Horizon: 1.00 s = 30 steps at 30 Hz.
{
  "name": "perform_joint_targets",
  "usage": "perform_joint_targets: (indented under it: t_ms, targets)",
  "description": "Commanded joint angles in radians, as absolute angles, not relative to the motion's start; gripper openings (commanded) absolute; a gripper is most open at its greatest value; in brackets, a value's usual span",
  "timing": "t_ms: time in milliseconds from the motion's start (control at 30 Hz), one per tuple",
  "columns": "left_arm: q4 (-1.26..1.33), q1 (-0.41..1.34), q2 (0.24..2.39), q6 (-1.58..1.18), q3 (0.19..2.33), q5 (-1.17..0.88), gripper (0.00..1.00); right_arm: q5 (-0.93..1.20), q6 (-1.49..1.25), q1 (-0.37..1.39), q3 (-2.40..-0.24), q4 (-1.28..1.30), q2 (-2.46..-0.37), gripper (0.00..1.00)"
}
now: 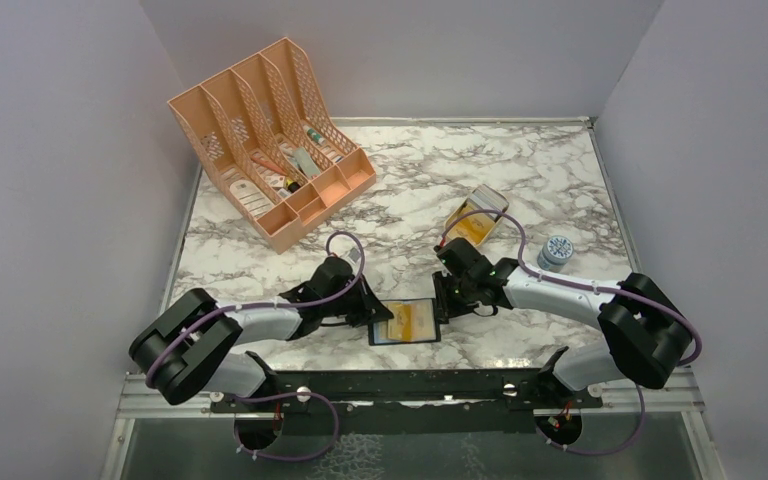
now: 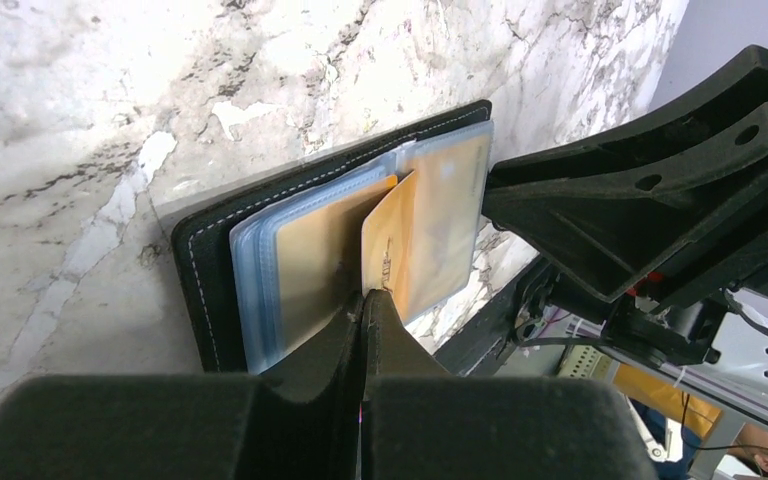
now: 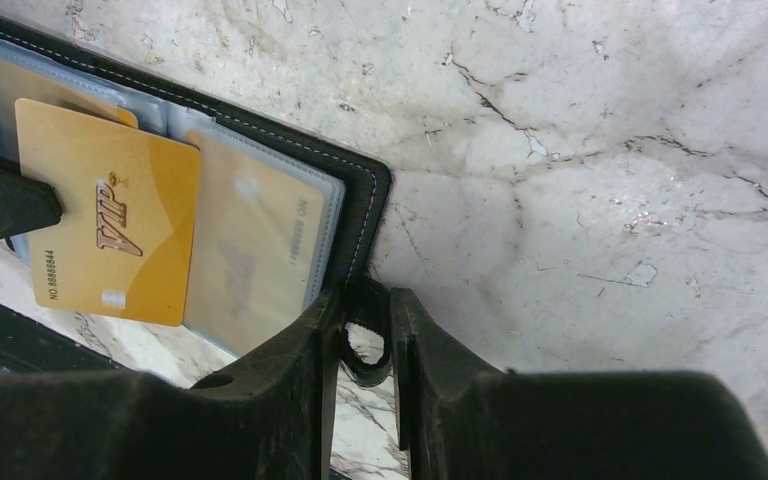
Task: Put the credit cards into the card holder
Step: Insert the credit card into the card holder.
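Observation:
The black card holder (image 1: 375,327) lies open near the table's front edge, with clear sleeves showing. My left gripper (image 1: 384,314) is shut on a tan-orange credit card (image 2: 405,235) marked VIP (image 3: 110,225) and holds it on edge over the open sleeves, its far end among them. Other credit cards sit inside the sleeves (image 2: 305,265) (image 3: 250,250). My right gripper (image 1: 443,300) is part open around the black tab loop (image 3: 365,335) at the holder's right edge (image 3: 365,200). The holder's stitched left cover (image 2: 195,290) lies flat on the marble.
A peach desk organiser (image 1: 270,140) with small items stands at the back left. A gold tin (image 1: 477,215) lies just behind the right arm. A small blue-grey round object (image 1: 556,252) sits to the right. The table's front rail (image 1: 410,385) runs just below the holder.

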<state>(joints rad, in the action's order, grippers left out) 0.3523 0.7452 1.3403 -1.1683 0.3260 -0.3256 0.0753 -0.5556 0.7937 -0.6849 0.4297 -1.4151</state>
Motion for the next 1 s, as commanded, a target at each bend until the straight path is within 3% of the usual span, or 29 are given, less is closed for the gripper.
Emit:
perform_joint_targets:
  t_ms: [0, 967]
  targets:
    - [0.358, 0.741, 1.377, -1.142, 0.349, -0.307, 0.0, 0.089, -0.563, 0.811, -0.681, 0.431, -1.417, 0.24]
    - [0.396, 0.743, 1.395, -1.189, 0.316, -0.243, 0.0, 0.117, -0.666, 0.813, -0.629, 0.364, -1.365, 0.22]
